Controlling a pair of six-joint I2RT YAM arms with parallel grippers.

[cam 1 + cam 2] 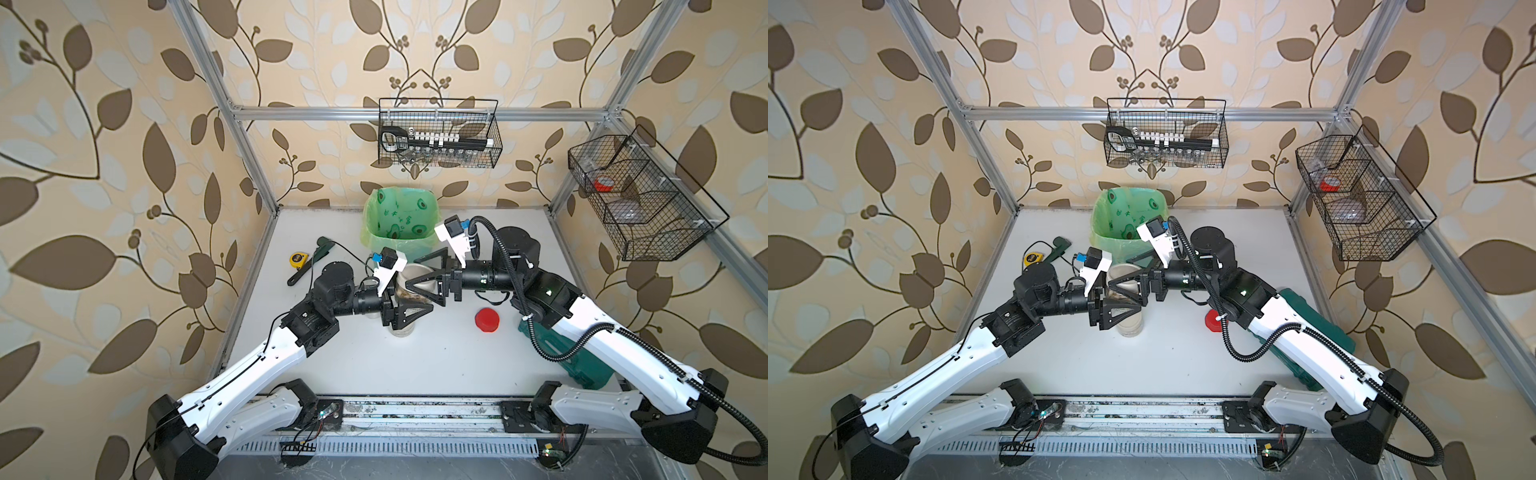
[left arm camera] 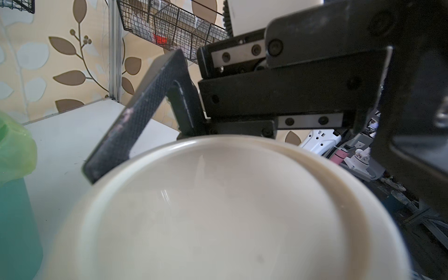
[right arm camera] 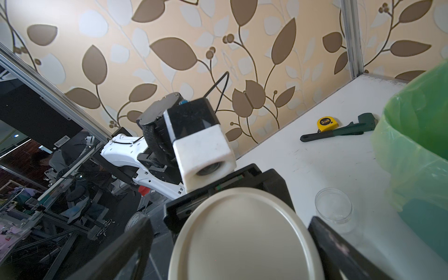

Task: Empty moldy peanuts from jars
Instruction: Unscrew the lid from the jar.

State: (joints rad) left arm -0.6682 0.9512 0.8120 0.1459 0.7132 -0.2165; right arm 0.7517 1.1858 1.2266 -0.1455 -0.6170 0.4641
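Note:
A clear glass jar (image 1: 402, 328) with a flat beige lid (image 1: 417, 272) is held in the air above mid-table in both top views. Pale tan moldy peanuts (image 1: 409, 295) show through its glass. My left gripper (image 1: 411, 298) is shut on the jar's body from the left; its far finger is hidden behind the glass. My right gripper (image 1: 412, 274) comes in from the right at lid height and stands open. Its fingers (image 3: 126, 249) straddle the lid (image 3: 242, 237) with gaps on both sides. The lid (image 2: 218, 206) fills the left wrist view, and my own left fingers are hidden there.
A mint-green bin with green liner (image 1: 374, 232) stands behind the jar. A red lid (image 1: 487, 321) lies right of it. An open, empty glass jar (image 3: 333, 206) sits near the bin. A yellow tape measure (image 1: 298, 258) and wrench (image 1: 309, 268) lie left; a green case (image 1: 582, 361) is under the right arm.

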